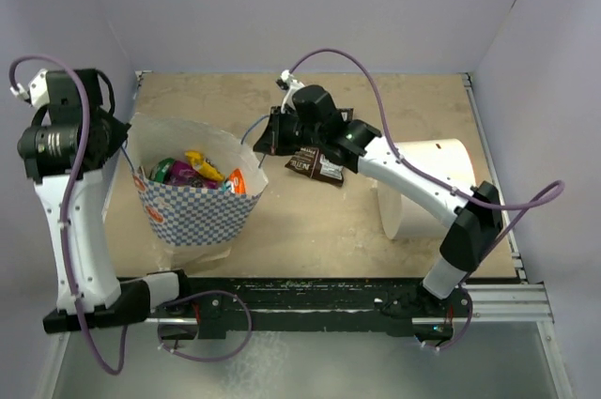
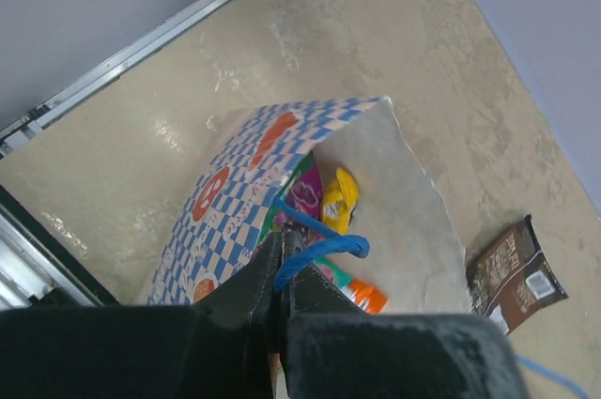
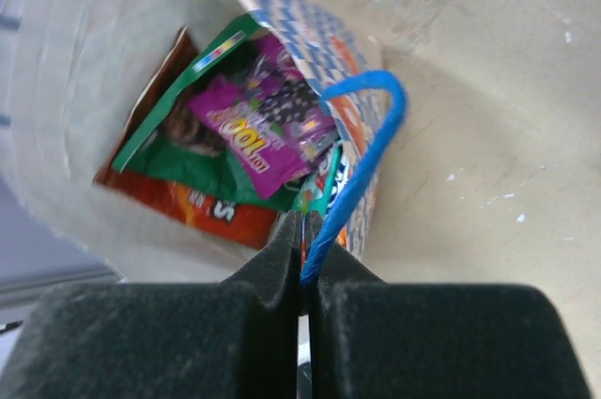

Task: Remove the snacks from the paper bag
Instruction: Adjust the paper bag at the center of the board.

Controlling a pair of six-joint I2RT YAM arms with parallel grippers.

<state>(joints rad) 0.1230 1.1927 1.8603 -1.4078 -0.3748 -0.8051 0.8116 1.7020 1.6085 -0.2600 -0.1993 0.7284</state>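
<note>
While the left tool (image 2: 280, 242) clamps one handle (image 2: 324, 247) and the right tool (image 3: 301, 227) clamps the other handle (image 3: 368, 145), the bag (image 1: 197, 213) stands on the bench (image 1: 310, 225), likely pulled open. The snacks (image 1: 194, 170) sit inside; a brown packet (image 1: 316, 166) lies outside.

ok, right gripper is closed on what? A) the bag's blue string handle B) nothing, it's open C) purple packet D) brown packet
A: in the right wrist view the right gripper is shut with the blue string handle of the paper bag running into the pinch. The purple packet sits inside the bag and the brown packet lies loose on the table.
</note>
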